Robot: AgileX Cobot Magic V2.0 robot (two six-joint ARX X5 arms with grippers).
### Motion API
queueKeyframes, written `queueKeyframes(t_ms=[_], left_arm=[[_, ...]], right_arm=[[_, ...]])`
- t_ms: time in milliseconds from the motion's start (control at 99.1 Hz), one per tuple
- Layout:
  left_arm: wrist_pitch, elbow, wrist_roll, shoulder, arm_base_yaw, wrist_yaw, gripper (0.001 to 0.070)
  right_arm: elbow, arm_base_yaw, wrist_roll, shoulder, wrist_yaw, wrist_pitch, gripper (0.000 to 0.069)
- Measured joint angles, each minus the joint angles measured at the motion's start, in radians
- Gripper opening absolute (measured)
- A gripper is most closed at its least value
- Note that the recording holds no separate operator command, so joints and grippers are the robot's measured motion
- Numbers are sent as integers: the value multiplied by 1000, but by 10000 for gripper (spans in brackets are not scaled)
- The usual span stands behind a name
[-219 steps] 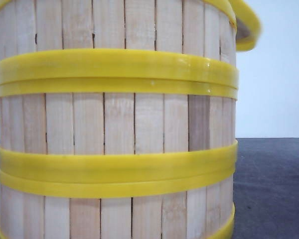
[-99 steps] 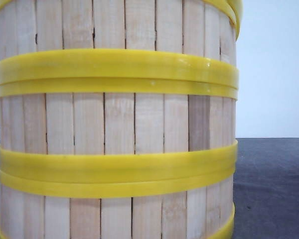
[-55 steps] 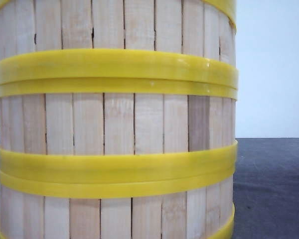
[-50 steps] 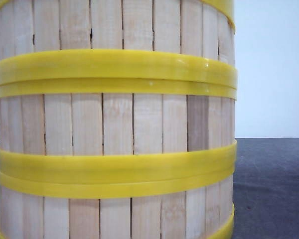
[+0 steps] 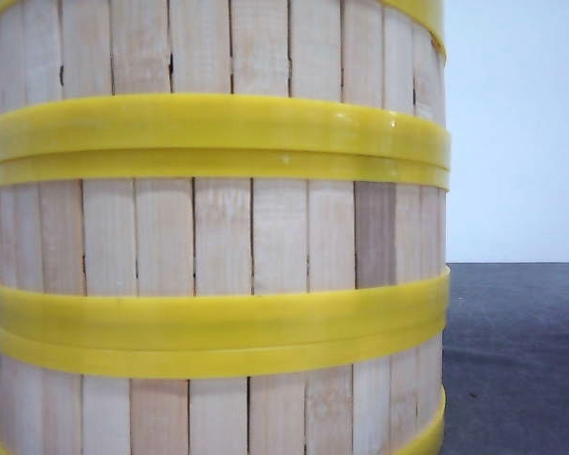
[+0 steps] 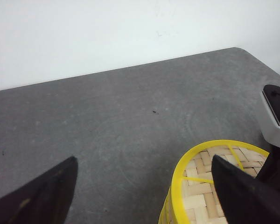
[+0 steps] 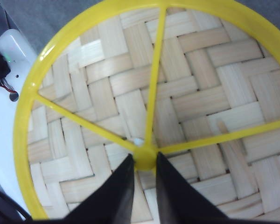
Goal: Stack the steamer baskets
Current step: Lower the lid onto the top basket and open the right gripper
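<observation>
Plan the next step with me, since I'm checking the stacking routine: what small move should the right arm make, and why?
Probably open the right end effector and lift straight up. Its fingers pinch the lid's hub, and the front view shows the stack's walls lined up, so the lid seems seated.

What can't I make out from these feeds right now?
- Front view: the stack of baskets fills the frame, with its top and base cut off. No gripper shows.
- Wrist views: the woven lid hides whatever is inside the baskets.
- Right wrist view: the right gripper straddles the lid's hub. It is unclear whether it is clamped.
</observation>
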Motion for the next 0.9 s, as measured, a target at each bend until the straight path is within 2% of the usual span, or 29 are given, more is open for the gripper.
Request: queueKeyframes(t_ms=[333, 383, 514, 696, 847, 898], left_arm=[[0, 0, 0, 0, 0, 0, 545], [0, 0, 0, 0, 0, 0, 545], [0, 0, 0, 0, 0, 0, 545], [0, 0, 0, 0, 0, 0, 545], [3, 0, 0, 0, 0, 0, 544], [14, 0, 0, -1, 0, -2, 521]], right_arm=[[0, 0, 0, 0, 14, 0, 56], [0, 0, 0, 0, 14, 0, 86], [1, 0, 0, 2, 14, 0, 222], [14, -1, -16, 6, 20, 0, 263], [121, -6, -86, 27, 127, 0, 266], [172, -6, -112, 23, 163, 1, 266]])
